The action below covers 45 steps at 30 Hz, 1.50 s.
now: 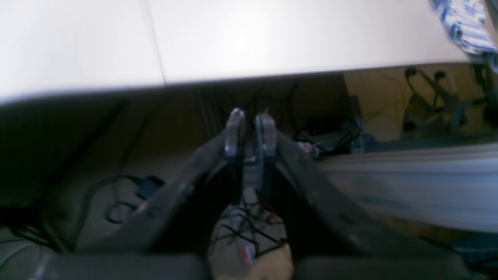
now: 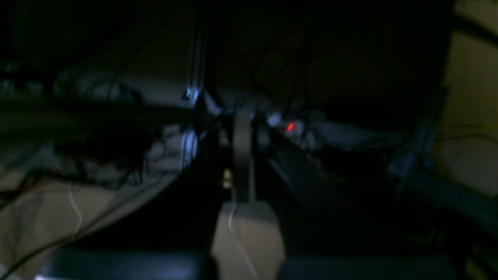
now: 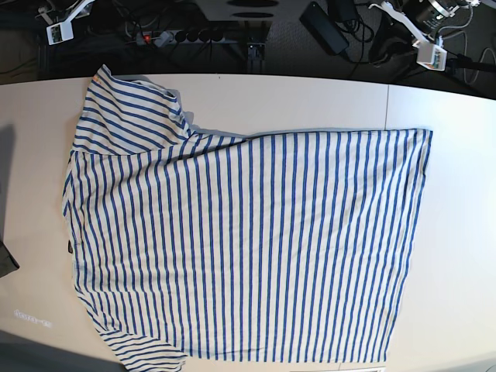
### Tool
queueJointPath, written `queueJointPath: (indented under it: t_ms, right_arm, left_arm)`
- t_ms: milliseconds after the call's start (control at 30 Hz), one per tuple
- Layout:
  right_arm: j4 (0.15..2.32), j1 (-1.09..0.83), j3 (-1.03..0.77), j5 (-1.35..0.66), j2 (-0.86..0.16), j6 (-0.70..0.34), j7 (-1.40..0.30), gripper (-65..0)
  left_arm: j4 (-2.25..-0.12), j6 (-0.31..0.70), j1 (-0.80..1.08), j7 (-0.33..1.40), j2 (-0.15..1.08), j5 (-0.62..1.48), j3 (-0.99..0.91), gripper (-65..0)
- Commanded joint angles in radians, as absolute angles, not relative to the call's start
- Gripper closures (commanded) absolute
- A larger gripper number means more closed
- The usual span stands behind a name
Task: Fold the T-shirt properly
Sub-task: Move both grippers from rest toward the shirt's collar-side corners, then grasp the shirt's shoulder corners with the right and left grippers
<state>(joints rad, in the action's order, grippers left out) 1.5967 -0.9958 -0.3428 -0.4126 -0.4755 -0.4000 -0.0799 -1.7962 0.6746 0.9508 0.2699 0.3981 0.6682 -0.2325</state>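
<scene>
We had the T-shirt (image 3: 248, 248) flat on the table (image 3: 457, 232), long axis side to side, hem toward the left gripper (image 1: 251, 130), barely parted and empty, off the table edge; right gripper (image 2: 243, 155) clenched, empty.

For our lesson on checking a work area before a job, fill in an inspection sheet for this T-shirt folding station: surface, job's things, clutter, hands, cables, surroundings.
Surface: pale table, a seam line running across it.
Job's things: striped T-shirt lies spread flat and unfolded, one sleeve at the far left corner, some wrinkles.
Clutter: a dark object at the table's left edge.
Hands: left hand hangs off the table edge over the floor, fingers slightly apart, holding nothing; right hand in a dark, blurred view, shut, holding nothing.
Cables: power strip and loose cables on the floor.
Surroundings: dark floor beyond the table, black adapter.
</scene>
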Motion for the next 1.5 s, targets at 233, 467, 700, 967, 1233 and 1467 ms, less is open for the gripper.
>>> queueJointPath:
  t_ms: [233,467,700,967,1233,1467]
  right_arm:
    - [1.733,-0.992,-0.474,-0.532,-0.524,-0.427,-0.11,-3.7]
    - [1.74,-0.881,-0.482,-0.574,-0.543,-0.415,-0.186,-38.0]
    - [1.708,-0.742,-0.481,-0.693,-0.559,-0.413,-0.324,-42.0]
    - [1.604,-0.715,-0.48,-0.788,-0.553,-0.416,-0.368,-43.2]
    - [1.567,-0.714,-0.476,-0.825,-0.548,-0.417,-0.391,-43.2]
    - [1.567,-0.694,-0.42,-0.857,-0.548,-0.42,-0.427,-43.2]
  left_arm:
    - [-1.895,0.698,0.992,0.233,0.488,0.692,-0.336,-15.2]
    - [-1.9,0.698,0.991,0.216,0.522,0.657,-0.373,-37.9]
    - [-1.9,0.693,0.978,0.239,0.557,0.654,-0.373,-41.0]
    - [-1.9,0.693,0.978,0.252,0.585,0.654,-0.373,-41.0]
    - [-1.9,0.693,0.978,0.253,0.585,0.654,-0.373,-41.0]
    - [-1.9,0.693,0.978,0.271,0.585,0.654,-0.373,-41.0]
